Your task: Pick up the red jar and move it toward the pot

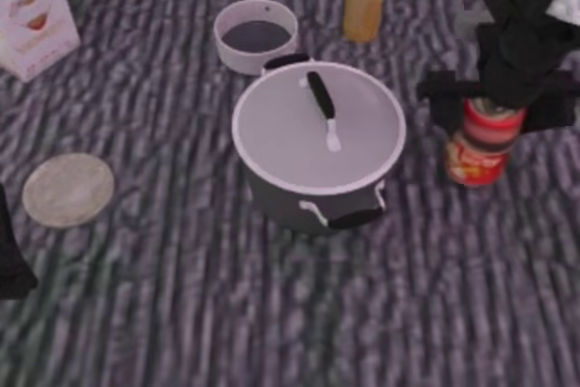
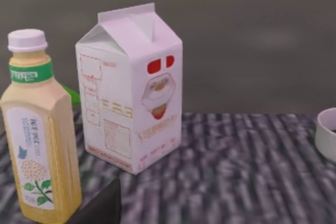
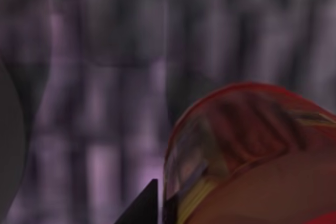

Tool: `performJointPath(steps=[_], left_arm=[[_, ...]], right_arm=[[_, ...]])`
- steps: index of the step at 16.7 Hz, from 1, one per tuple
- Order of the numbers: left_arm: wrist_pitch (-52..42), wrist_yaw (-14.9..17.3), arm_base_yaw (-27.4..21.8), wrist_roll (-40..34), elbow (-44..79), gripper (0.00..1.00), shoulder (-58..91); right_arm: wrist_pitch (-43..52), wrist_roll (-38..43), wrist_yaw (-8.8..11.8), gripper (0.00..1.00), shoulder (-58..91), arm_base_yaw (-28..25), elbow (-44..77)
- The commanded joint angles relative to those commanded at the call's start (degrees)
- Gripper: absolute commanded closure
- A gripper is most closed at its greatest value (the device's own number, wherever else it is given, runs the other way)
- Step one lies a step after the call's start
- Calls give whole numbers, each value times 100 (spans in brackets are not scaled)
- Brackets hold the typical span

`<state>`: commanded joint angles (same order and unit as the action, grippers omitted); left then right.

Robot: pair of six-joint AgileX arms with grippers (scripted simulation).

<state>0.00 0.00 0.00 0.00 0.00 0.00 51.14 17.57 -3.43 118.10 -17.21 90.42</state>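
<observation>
The right arm reaches in from the top view's upper right, its gripper [image 1: 494, 101] pointing down with fingers spread. The left arm sits parked at the left edge.

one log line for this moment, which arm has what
right gripper: over red jar, grip unclear | jar: right of pot | left arm: parked at left edge

Top view: angled down over the striped table [image 1: 181, 314]. Left wrist view: low, level, facing the milk carton [image 2: 131, 87] at the table's far left corner. Right wrist view: pressed close against the red jar [image 3: 252, 150], shared with top.
</observation>
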Motion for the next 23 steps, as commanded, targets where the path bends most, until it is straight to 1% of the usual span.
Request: performJointPath(steps=[3, 7, 20, 21, 23], left_arm=[[0, 0, 0, 0, 0, 0, 0], [0, 0, 0, 0, 0, 0, 0], [0, 0, 0, 0, 0, 0, 0], [0, 0, 0, 0, 0, 0, 0], [0, 0, 0, 0, 0, 0, 0]], right_arm=[[-369, -6, -11, 100, 153, -7, -244], [-380, -7, -12, 100, 159, -8, -253], [-380, -7, -12, 2, 159, -8, -253], [-380, -7, -12, 0, 159, -8, -253], [-380, -7, -12, 0, 159, -8, -253]])
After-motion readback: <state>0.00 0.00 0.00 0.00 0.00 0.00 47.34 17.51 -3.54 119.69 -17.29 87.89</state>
